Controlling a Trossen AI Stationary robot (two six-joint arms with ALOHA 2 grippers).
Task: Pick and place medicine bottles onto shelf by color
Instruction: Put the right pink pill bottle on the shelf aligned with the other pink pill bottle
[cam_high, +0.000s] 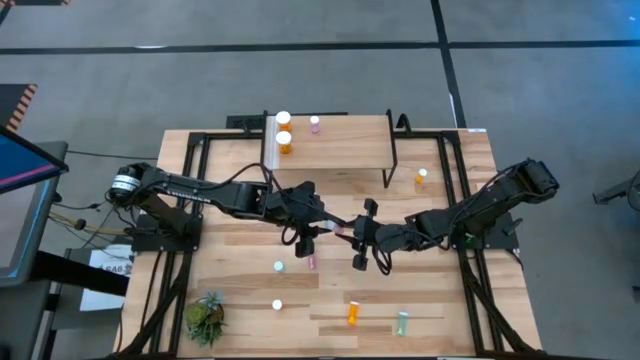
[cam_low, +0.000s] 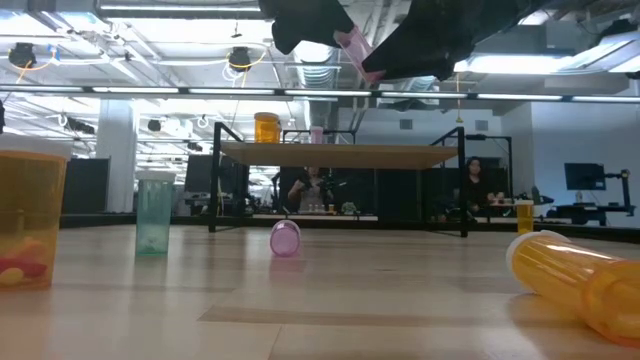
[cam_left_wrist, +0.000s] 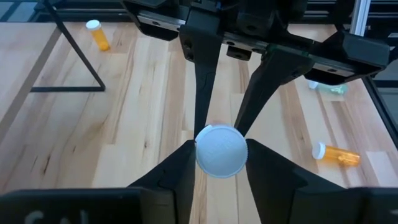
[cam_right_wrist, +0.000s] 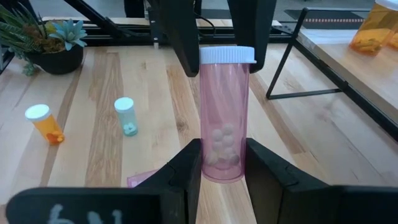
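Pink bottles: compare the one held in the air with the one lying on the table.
The held bottle is off the table, the right gripper on its base and the left gripper at its cap; the lying bottle rests on its side on it, untouched. The held one's white cap shows; the lying one's does not. Both are translucent pink.

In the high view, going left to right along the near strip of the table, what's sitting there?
Potted plant → white-capped bottle → orange bottle → pale green bottle.
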